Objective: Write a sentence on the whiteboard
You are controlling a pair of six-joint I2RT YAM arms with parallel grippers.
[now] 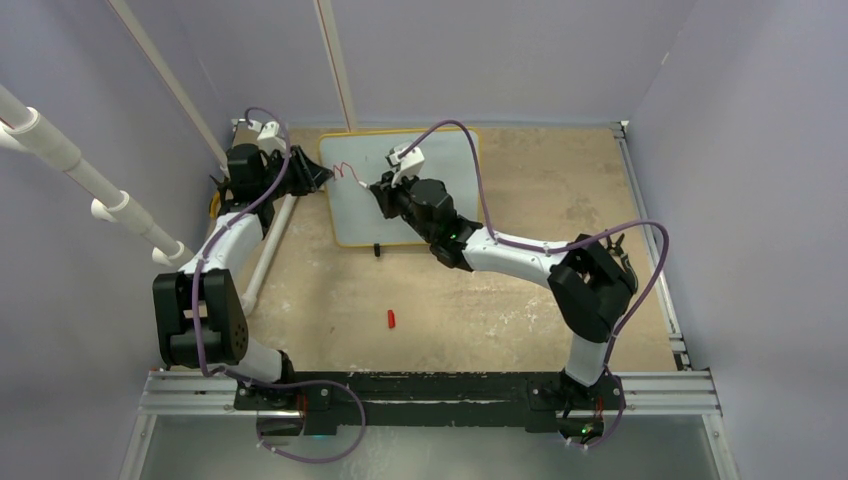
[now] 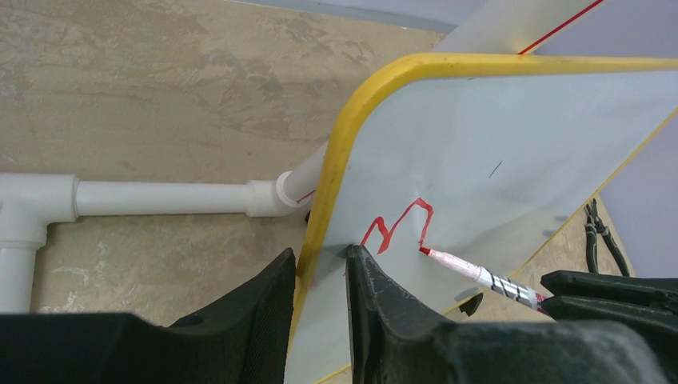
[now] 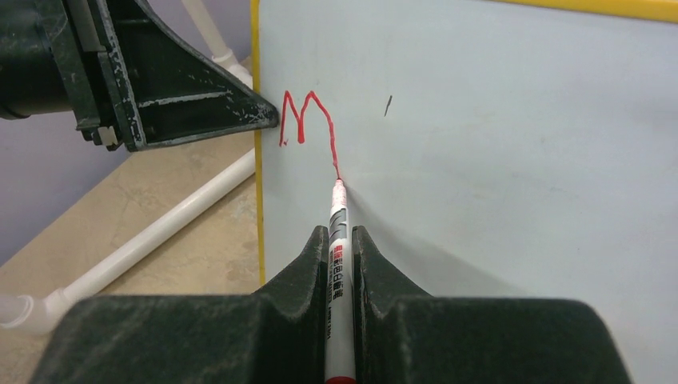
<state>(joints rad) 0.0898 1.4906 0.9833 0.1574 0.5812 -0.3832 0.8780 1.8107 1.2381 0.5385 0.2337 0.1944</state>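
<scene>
The whiteboard point(image 1: 425, 170) with its yellow frame lies at the back of the table. My left gripper point(image 2: 320, 260) is shut on the whiteboard's left edge point(image 2: 324, 200), one finger on each side. My right gripper point(image 3: 341, 236) is shut on a white marker point(image 3: 339, 264) with a red tip. The tip touches the board at the end of a red letter "M" point(image 3: 308, 120), the only lettering of the sentence that shows. The M also shows in the left wrist view point(image 2: 400, 224) and the top view point(image 1: 348, 170).
A red marker cap point(image 1: 391, 319) lies on the table in front of the board. White PVC pipe point(image 2: 160, 198) runs along the board's left side. A small black mark point(image 3: 388, 105) is on the board. Walls enclose the table.
</scene>
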